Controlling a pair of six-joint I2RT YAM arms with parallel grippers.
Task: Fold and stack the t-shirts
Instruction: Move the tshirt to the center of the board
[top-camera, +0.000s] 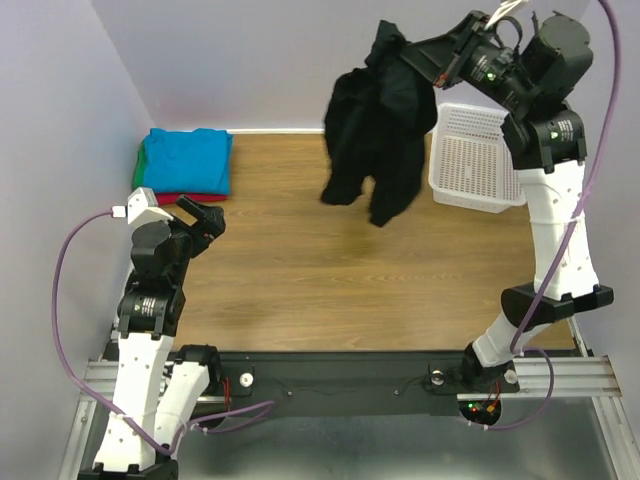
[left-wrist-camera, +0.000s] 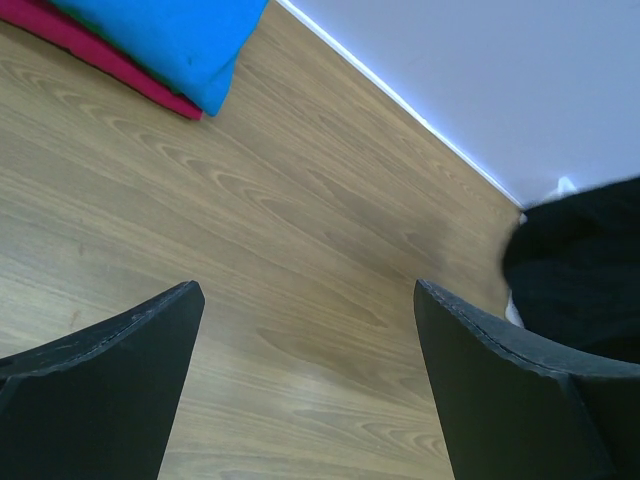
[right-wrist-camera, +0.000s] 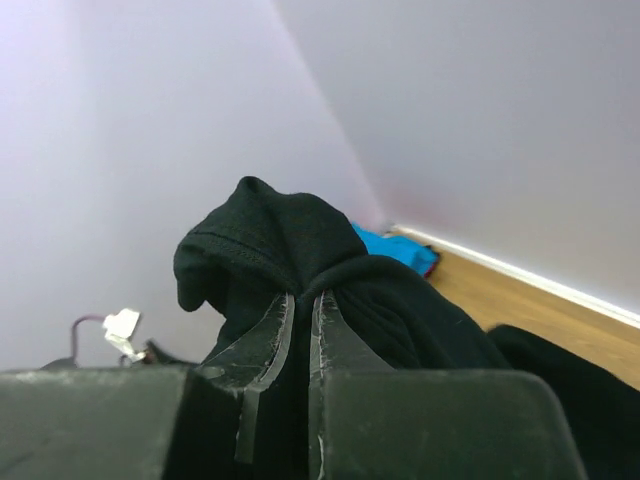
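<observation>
My right gripper (top-camera: 408, 50) is shut on the black t-shirt (top-camera: 370, 130) and holds it high above the table, the cloth hanging crumpled. In the right wrist view the shirt (right-wrist-camera: 290, 250) bunches between the closed fingers (right-wrist-camera: 300, 310). A folded stack sits at the far left: turquoise-blue shirt (top-camera: 188, 158) on top, green (top-camera: 141, 170) and red (top-camera: 190, 198) edges below; it also shows in the left wrist view (left-wrist-camera: 170, 35). My left gripper (top-camera: 203, 215) is open and empty, low over the table near the stack, its gap (left-wrist-camera: 305, 330) showing bare wood.
A white plastic lattice basket (top-camera: 475, 160) stands at the far right, beside the hanging shirt. White walls close the left and back sides of the wooden table (top-camera: 330, 290).
</observation>
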